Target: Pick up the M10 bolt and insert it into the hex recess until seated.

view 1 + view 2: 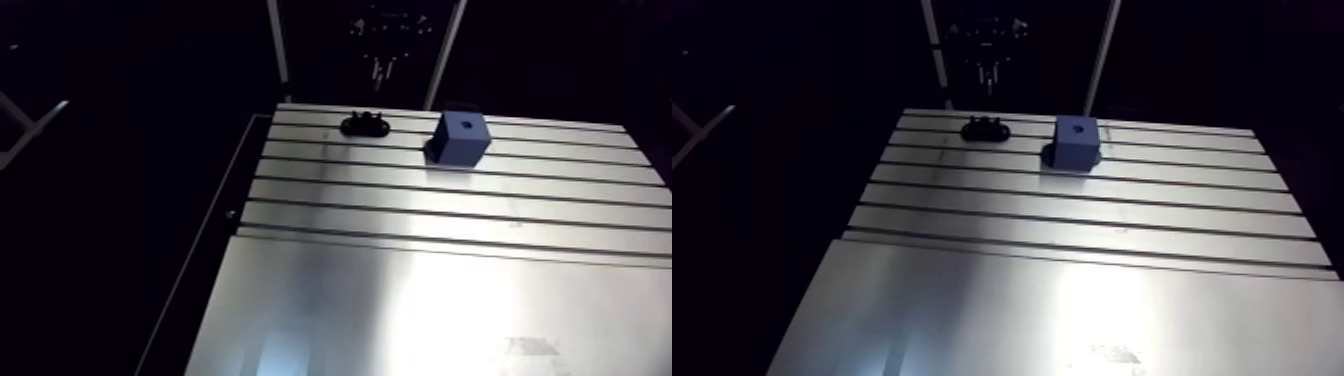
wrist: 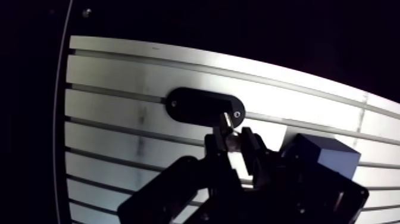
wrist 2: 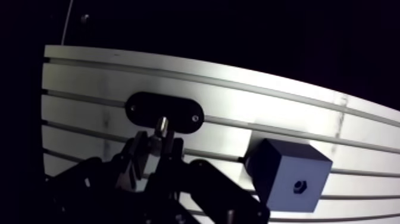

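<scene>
Presently we list: one M10 bolt (image 3: 161, 128), silvery, pinched between the two fingers of the pincer (image 2: 232, 142), one end projecting past the fingertips. It hangs beside the blue block (image 3: 288, 176), not over it, above a black oval holder (image 2: 196, 106) that lies on the bench (image 1: 420, 280) near the block. One hex recess (image 3: 299, 186), small and dark, sits in a face of the blue block, unfilled. Risks, in our judgement: the bolt is gripped along a short length and looks slightly tilted, so it could slip or swing during carriage. Its hex could meet the recess out of rotation and ride on the rim, and pressing then might shove the block if it is unfastened. Markings: no brand or label readable; a faint mark on the bench well apart from the block is illegible.
</scene>
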Controlling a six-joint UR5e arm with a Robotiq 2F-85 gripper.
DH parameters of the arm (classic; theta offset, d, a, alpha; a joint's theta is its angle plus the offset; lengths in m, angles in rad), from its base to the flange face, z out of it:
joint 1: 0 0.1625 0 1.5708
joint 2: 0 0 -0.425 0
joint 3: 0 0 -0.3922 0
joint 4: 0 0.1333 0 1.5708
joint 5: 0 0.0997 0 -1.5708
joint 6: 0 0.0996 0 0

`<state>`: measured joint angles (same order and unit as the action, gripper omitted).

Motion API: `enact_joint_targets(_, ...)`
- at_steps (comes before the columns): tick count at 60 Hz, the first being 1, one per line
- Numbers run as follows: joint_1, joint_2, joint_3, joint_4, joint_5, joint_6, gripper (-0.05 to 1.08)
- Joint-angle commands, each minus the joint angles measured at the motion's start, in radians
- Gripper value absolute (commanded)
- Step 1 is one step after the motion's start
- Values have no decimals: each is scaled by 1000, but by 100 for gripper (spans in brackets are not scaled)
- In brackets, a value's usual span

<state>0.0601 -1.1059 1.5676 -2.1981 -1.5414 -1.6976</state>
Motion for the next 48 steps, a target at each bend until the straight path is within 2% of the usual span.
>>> enact_joint_targets(1, -70, -62, -122, 219, 4, -213, 78)
enact_joint_targets(9, -109, -68, -194, 367, -2, -290, 78)
enact_joint_targets(11, -128, -70, -232, 447, -1, -357, 78)
enact_joint_targets(13, -133, -68, -248, 485, -4, -396, 78)
enact_joint_targets(24, -184, -67, -290, 537, -11, -547, 78)
enact_joint_targets(26, -186, -65, -302, 545, -29, -583, 78)
enact_joint_targets(28, -186, -65, -302, 545, -29, -583, 78)
enact_joint_targets(30, -190, -60, -312, 557, -71, -606, 78)
enact_joint_targets(31, -190, -60, -312, 557, -71, -606, 78)
enact_joint_targets(32, -189, -58, -312, 561, -88, -611, 78)
enact_joint_targets(33, -189, -58, -312, 561, -88, -611, 78)
enact_joint_targets(34, -189, -59, -311, 566, -108, -610, 78)
enact_joint_targets(35, -189, -59, -311, 566, -108, -610, 78)
enact_joint_targets(36, -189, -59, -308, 565, -121, -612, 78)
enact_joint_targets(41, -189, -58, -303, 565, -128, -615, 78)
enact_joint_targets(48, -191, -58, -300, 567, -128, -622, 77)
